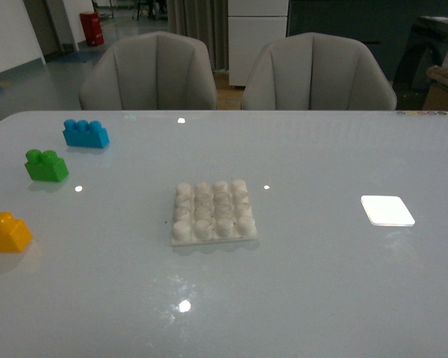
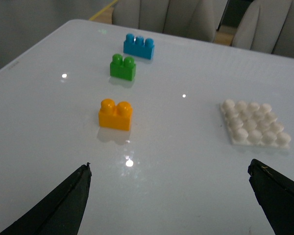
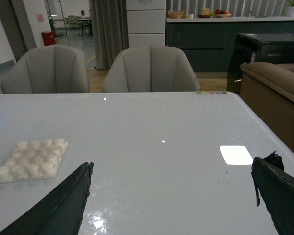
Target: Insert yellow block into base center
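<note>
The yellow block (image 1: 5,233) stands upright at the table's left edge, its two studs up; it also shows in the left wrist view (image 2: 116,115). The white studded base (image 1: 213,212) lies flat near the table's middle, seen too from the left wrist (image 2: 255,124) and the right wrist (image 3: 31,159). My left gripper (image 2: 169,166) hangs open above bare table, short of the yellow block, nothing between its fingers. My right gripper (image 3: 171,164) is open as well, over bare table to the right of the base. Neither arm shows in the front view.
A green two-stud brick (image 1: 46,165) and a blue three-stud brick (image 1: 86,133) stand behind the yellow block at the left. A flat glossy white square (image 1: 387,210) lies at the right. Two grey chairs (image 1: 148,74) stand behind the table's far edge.
</note>
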{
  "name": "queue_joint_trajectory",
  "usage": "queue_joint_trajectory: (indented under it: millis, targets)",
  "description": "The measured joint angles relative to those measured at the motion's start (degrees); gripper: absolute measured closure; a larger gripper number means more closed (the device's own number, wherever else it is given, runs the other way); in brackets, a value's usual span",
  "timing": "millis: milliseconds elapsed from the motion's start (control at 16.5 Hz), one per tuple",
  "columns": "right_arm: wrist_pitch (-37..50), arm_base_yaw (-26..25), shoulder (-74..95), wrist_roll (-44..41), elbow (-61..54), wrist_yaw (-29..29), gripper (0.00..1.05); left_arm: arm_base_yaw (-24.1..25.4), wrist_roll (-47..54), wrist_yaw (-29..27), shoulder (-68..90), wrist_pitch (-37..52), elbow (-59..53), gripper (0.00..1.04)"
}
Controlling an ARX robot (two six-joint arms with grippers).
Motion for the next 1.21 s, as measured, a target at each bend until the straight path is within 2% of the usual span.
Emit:
queue_joint_trajectory:
  millis: [121, 242, 424, 484, 605, 787, 968, 1210]
  targets:
    - [0.0, 0.0, 0.0, 0.0, 0.0, 0.0, 0.06, 4.0, 0.1, 5.4, 5.9, 6.8, 0.2, 0.07]
    - [0.1, 0.0, 0.0, 0.0, 0.0, 0.0, 0.06, 7.7, 2.2, 12.1, 18.3, 19.9, 0.2, 0.07]
    - [0.0, 0.0, 0.0, 0.0, 0.0, 0.0, 0.06, 10.0, 7.9, 19.2, 51.3, 44.3, 10.0, 0.07]
    - [0.0, 0.0, 0.0, 0.0, 0.0, 0.0, 0.06, 10.3, 10.1, 20.3, 61.9, 47.7, 15.7, 0.07]
    - [0.0, 0.0, 0.0, 0.0, 0.0, 0.0, 0.06, 11.6, 14.2, 21.9, 78.8, 44.7, 25.7, 0.07]
    - [0.0, 0.0, 0.0, 0.0, 0.0, 0.0, 0.06, 16.5, 18.6, 24.9, 94.1, 36.6, 38.7, 0.07]
    - [0.0, 0.0, 0.0, 0.0, 0.0, 0.0, 0.06, 19.6, 22.1, 28.9, 96.8, 31.5, 42.0, 0.07]
    - [0.0, 0.0, 0.0, 0.0, 0.0, 0.0, 0.06, 20.9, 21.9, 32.3, 99.7, 31.4, 42.4, 0.07]
